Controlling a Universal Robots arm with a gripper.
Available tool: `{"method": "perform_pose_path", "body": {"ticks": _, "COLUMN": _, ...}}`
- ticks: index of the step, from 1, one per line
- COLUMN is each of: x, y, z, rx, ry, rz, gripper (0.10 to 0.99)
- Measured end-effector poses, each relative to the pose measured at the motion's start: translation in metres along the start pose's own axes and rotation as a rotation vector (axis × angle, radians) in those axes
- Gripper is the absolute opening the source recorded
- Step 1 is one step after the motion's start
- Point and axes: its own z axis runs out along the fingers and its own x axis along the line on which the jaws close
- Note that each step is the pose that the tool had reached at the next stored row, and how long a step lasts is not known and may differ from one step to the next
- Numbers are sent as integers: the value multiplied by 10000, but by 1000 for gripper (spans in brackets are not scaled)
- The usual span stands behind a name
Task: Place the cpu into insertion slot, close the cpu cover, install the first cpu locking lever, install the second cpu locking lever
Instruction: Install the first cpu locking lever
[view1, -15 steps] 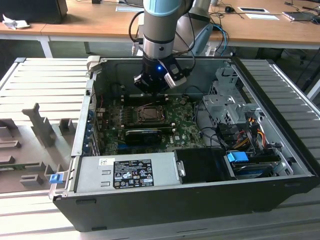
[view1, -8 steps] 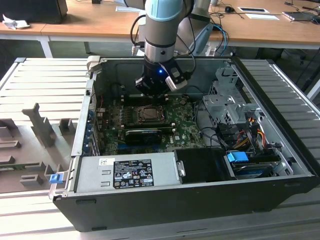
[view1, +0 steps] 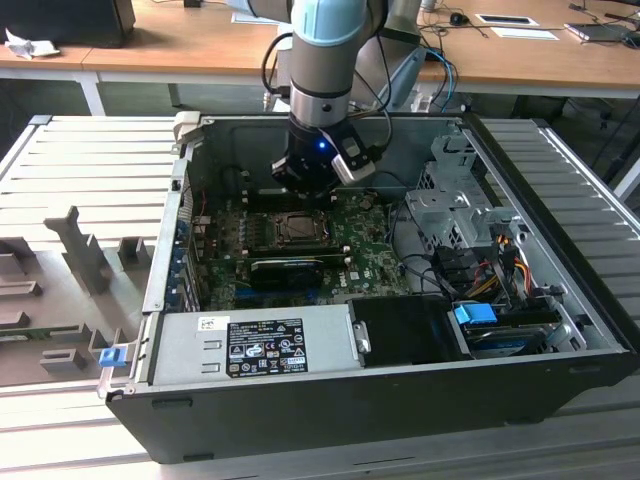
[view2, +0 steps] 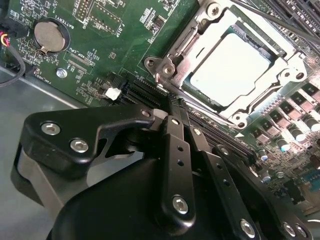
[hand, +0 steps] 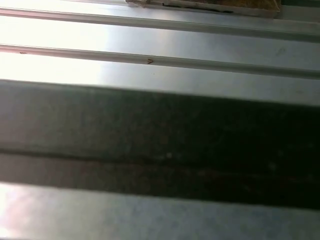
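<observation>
Exterior view showed the arm lowered into the open computer case (view1: 560, 300), with the tool (view1: 312, 183) just above the motherboard (view1: 370, 265), near the far edge of the insertion slot (view1: 296, 228).

Second wrist view showed the cpu (view2: 229, 68) seated flat in the insertion slot (view2: 295, 67), its pale metal top facing up. The cpu cover (view2: 260, 100) lay down around the chip, its window framing the metal top. A thin locking lever (view2: 265, 20) ran along one side of the slot; whether either lever was latched could not be determined.

Tool state: the black fingers (view2: 172, 150) were pressed together, with nothing pinched between them. The tips sat just beside the corner of the socket frame, over the dark memory slots (view2: 142, 92).

Handling notes (judgement only): the cpu appeared light, rigid and fragile, so it should be held by its edges and never forced. The cover was thin stiff sheet metal, best pushed at its free edge. The levers looked like springy wire, likely to slip unless engaged at the hooked end.
</observation>
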Motion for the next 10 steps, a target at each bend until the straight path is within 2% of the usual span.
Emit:
{"method": "perform_pose_path", "body": {"ticks": 6, "x": -10, "y": -5, "z": 8, "rx": 4, "ry": -4, "rz": 1, "gripper": 106}}
{"method": "perform_pose_path", "body": {"ticks": 10, "x": -7, "y": -34, "z": 10, "rx": 6, "ry": -2, "rz": 1, "gripper": 106}}
